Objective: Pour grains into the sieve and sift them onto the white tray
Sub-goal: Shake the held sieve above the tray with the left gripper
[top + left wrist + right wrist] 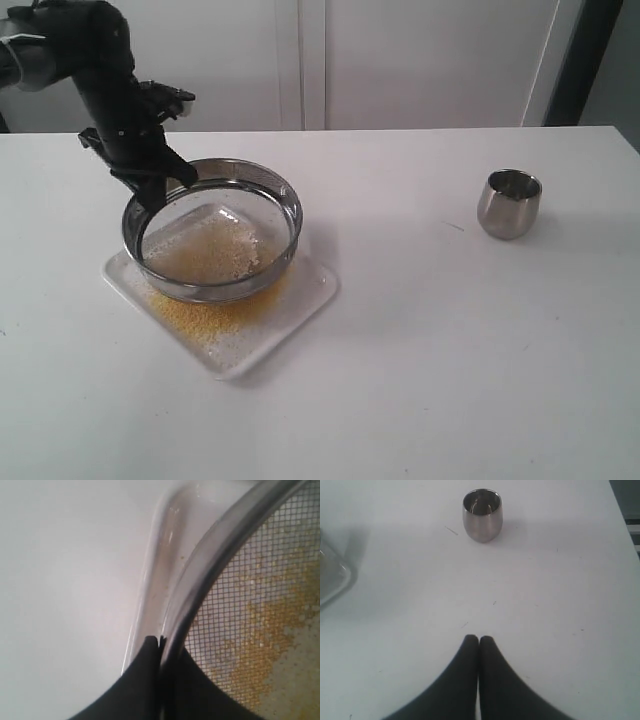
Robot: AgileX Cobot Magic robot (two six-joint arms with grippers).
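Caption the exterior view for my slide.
Left black gripper grips round steel mesh sieve over square white tray dusted with fine yellow grains; small rounded steel cup stands apart.

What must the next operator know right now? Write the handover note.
Left gripper: shut on the rim of the sieve, which sits over the white tray.
Right gripper: shut, empty, above the bare table.
Done: pouring; the steel cup stands upright, apart; yellow grains lie on the tray.
Left: some are in the sieve; finish sifting.
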